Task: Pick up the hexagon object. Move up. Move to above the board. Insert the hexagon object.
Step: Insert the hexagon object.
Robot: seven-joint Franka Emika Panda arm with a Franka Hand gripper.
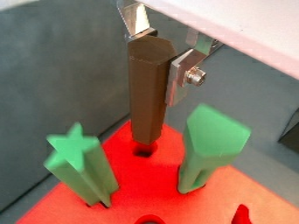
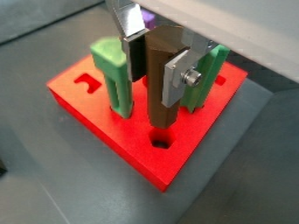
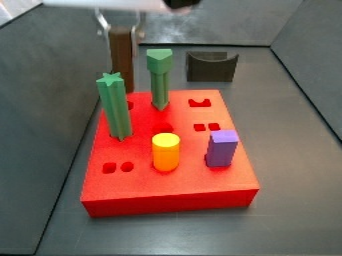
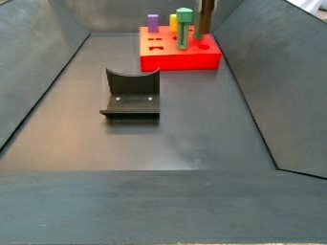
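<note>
My gripper (image 1: 159,51) is shut on the hexagon object (image 1: 149,92), a slim dark brown prism held upright; it shows too in a wrist view (image 2: 163,83). Its lower end hangs just above a small hole (image 2: 160,138) near a corner of the red board (image 2: 100,109). In a side view the prism (image 3: 122,52) stands over the board's far left corner (image 3: 107,115), the gripper (image 3: 123,28) at its top. In a side view it is at the board's far end (image 4: 206,13).
On the board stand a green star-topped post (image 3: 112,105), a green post (image 3: 159,77), a yellow cylinder (image 3: 166,152) and a purple block (image 3: 222,148). The dark fixture (image 4: 130,93) stands on the grey floor away from the board. Grey walls enclose the floor.
</note>
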